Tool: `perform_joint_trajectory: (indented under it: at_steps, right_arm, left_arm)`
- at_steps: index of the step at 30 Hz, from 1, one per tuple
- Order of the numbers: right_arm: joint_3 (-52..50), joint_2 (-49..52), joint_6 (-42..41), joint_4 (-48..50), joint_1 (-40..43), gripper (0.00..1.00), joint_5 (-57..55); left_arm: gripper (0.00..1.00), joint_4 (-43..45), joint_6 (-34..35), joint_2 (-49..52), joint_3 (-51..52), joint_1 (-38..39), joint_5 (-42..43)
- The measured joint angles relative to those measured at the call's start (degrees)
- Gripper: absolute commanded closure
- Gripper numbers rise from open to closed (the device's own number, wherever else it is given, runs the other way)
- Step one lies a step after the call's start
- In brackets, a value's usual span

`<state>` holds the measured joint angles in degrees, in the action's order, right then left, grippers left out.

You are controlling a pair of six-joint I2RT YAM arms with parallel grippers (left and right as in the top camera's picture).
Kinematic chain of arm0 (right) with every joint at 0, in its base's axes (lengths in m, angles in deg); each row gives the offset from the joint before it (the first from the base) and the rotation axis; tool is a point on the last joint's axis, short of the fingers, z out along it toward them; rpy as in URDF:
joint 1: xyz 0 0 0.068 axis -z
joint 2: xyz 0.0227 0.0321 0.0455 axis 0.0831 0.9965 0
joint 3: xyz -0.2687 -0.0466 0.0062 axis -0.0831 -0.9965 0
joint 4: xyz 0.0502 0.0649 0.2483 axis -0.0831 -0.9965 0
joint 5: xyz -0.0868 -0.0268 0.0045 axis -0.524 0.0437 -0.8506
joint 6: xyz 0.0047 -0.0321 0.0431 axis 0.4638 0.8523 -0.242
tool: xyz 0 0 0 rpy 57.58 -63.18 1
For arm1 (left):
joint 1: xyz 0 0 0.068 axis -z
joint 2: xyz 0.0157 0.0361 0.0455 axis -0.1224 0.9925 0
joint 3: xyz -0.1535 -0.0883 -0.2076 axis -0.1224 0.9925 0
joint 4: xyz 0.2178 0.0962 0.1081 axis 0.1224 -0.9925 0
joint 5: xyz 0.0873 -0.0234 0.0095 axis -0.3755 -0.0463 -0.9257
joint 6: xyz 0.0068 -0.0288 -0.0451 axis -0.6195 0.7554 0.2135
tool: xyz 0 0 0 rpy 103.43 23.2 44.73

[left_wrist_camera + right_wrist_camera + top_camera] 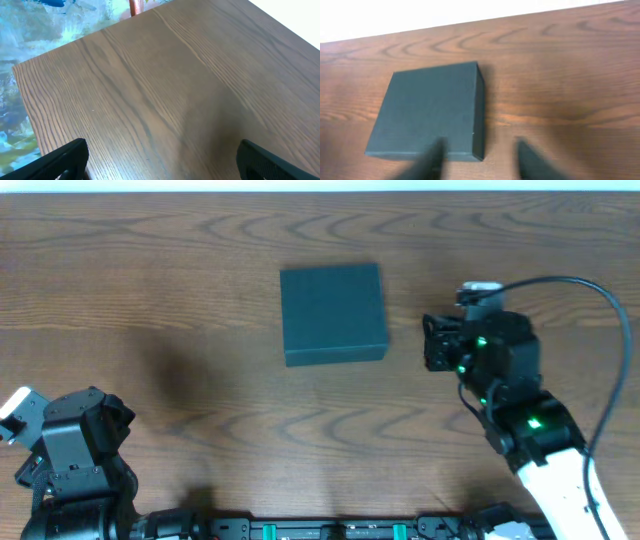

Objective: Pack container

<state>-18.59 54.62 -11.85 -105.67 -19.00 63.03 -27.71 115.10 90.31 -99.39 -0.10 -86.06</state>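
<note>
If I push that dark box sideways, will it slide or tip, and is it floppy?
Probably slides, not tips: the box is low, wide and flat on the smooth table. Its crisp edges suggest stiff, light card, though squeezing might dent it.

Soft, even overhead light is spread across the worktop (150, 300) — only faint, diffuse shadows are thrown, one beside the container (333, 313). Beyond the far edge the background is blown out to white. The right gripper (479, 150) is rendered out of focus — its jaws smeared.
</note>
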Motion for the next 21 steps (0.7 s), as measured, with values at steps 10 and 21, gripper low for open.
perform_joint_trajectory:
  at_steps: [10, 21]
  right_arm:
    - [-10.4, -12.8, 6.7, 9.8, 9.9, 0.01, 2.3]
    - [-35.1, -26.2, 17.2, 25.1, 10.0, 0.01, 6.2]
  left_arm:
    - [0.05, 0.0, 0.0, 0.0, 0.0, 0.0, 0.0]
    - [0.05, 0.0, 0.0, 0.0, 0.0, 0.0, 0.0]
